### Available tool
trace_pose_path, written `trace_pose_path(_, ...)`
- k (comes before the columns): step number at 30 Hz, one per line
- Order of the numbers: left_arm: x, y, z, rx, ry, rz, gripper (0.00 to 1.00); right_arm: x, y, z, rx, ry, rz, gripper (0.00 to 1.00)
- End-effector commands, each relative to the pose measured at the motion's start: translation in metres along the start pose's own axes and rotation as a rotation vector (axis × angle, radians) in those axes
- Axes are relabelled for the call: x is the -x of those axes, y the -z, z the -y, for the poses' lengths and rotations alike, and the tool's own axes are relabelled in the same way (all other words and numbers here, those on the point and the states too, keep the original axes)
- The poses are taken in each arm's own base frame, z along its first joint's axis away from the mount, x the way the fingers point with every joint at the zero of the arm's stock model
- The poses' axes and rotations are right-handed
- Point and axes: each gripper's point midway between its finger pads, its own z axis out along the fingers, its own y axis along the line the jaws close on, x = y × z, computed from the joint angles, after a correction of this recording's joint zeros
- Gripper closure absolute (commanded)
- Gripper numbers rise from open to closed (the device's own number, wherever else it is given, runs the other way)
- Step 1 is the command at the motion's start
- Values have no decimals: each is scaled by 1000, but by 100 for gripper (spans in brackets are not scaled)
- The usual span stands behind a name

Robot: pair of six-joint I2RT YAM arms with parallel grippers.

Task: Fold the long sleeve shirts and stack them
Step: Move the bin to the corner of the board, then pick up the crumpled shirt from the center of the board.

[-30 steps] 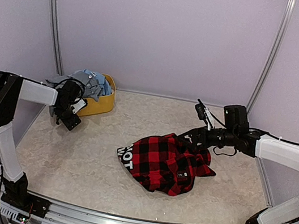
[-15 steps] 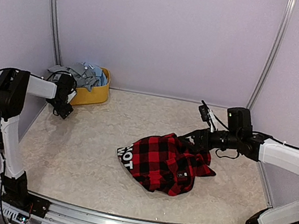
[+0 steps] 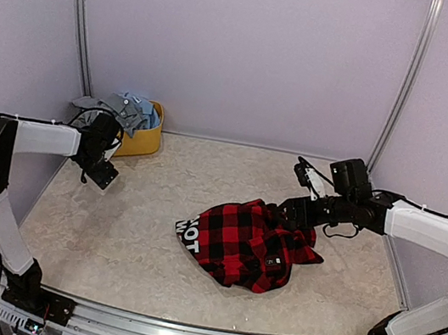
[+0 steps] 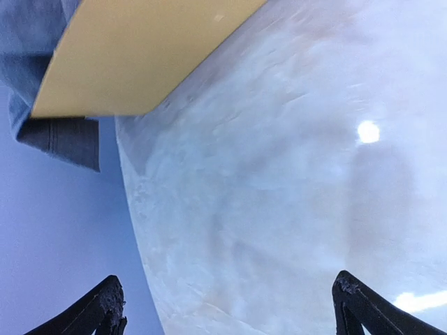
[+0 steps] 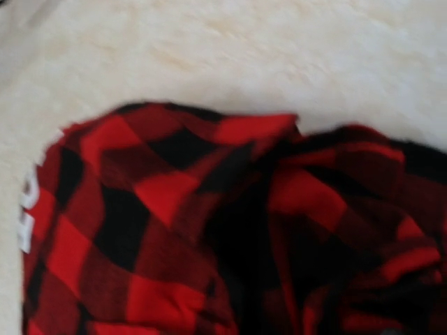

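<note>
Bench [image 3: 135, 239]: pale mottled surface, walled on three sides.

Red-and-black check flannel shirt [image 3: 245, 244] is the biggest item. It lies crumpled in a heap right of bench centre, not folded, nothing stacked on it. In the right wrist view the check cloth [image 5: 174, 230] fills most of the frame, bunched into deep folds, with bare bench beyond it.

Yellow tub [image 3: 138, 143] sits in the far-left corner against the wall, well apart from the flannel. A grey shirt [image 3: 110, 105] and a pale blue shirt [image 3: 144, 107] are piled in it and spill over the rim. In the left wrist view the tub wall [image 4: 140, 49] is at the top of frame, with a blue-grey cloth edge [image 4: 56, 132] hanging over it.

Left tool [image 3: 101, 174] is just in front of the tub, above bare bench. Its fingers [image 4: 105, 314] are spread wide and hold nothing.

Right tool [image 3: 287, 214] is at the flannel's far-right edge; I cannot tell whether it is touching the cloth. Its fingers are not visible in either view, so I cannot tell whether it is pinching or spread.

White lettering [image 3: 189, 232] sits on the flannel's left edge; the large letters read 'NOT'.
</note>
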Motion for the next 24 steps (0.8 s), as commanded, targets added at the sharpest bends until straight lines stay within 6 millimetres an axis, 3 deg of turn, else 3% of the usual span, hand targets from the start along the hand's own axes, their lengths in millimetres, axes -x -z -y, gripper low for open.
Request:
trace_pose_path(1, 31, 84, 52, -206, 65, 200, 1, -26, 10, 16, -130, 0, -113, 7)
trace_pose_path(3, 49, 128, 69, -310, 104, 310, 1, -37, 15, 15, -132, -12, -147, 7)
trace_pose_path(6, 68, 186, 113, -512, 113, 466, 1, -51, 19, 16, -137, -24, -170, 8)
trace_pose_path(8, 74, 222, 144, -632, 62, 582, 1, -48, 16, 13, -109, -17, -157, 10)
trace_pose_path(10, 76, 248, 163, -689, 31, 677, 1, -34, 9, 5, -58, -9, -116, 12)
trace_pose_path(14, 76, 256, 176, -729, 51, 711, 1, -12, -10, -13, 58, 18, -92, 20)
trace_pose_path(21, 67, 253, 202, -782, 51, 666, 3, -2, -50, -17, 126, 76, -143, 25)
trace_pose_path(24, 67, 256, 202, -797, 60, 670, 2, 0, -66, -28, 212, 101, -167, 46)
